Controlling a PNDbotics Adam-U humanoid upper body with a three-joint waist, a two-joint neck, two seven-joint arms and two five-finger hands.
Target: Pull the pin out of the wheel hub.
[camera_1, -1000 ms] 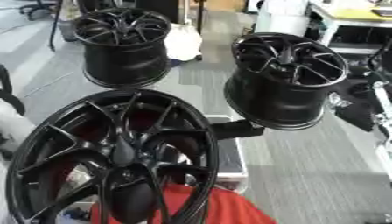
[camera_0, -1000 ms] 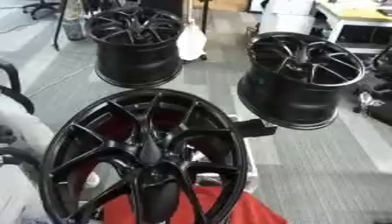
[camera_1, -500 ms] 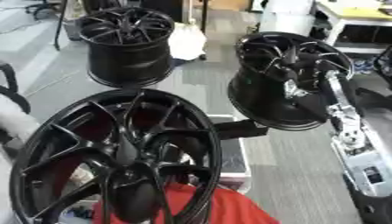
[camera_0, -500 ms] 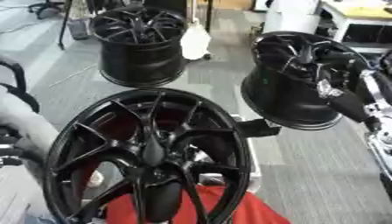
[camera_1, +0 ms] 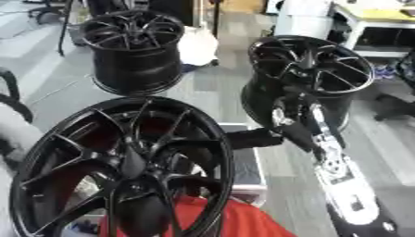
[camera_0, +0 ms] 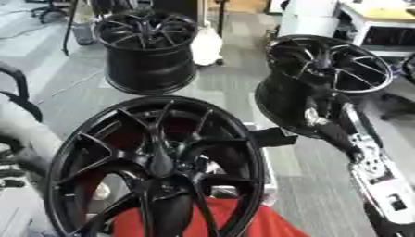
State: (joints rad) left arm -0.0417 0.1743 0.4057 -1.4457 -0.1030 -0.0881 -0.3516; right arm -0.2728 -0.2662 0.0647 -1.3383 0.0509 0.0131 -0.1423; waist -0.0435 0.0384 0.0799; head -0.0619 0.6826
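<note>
Nearest you, the big black wheel hub lies nearly flat, face up, and fills the lower left of both views, its spokes meeting at a dark centre; no pin can be made out on it. Under its lower rim lies a red cloth, and behind the rim a pale box shows, with a small black block just off the hub's right edge. Your right arm comes in from the lower right, silver and black, and your right hand is in the air, well short of the second wheel, the one to the right; the dark fingers blur into the black rim, so you cannot tell whether they are curled or straight. Farther back on the left, a third wheel is held up above the grey floor, with a white bag just beside it.
</note>
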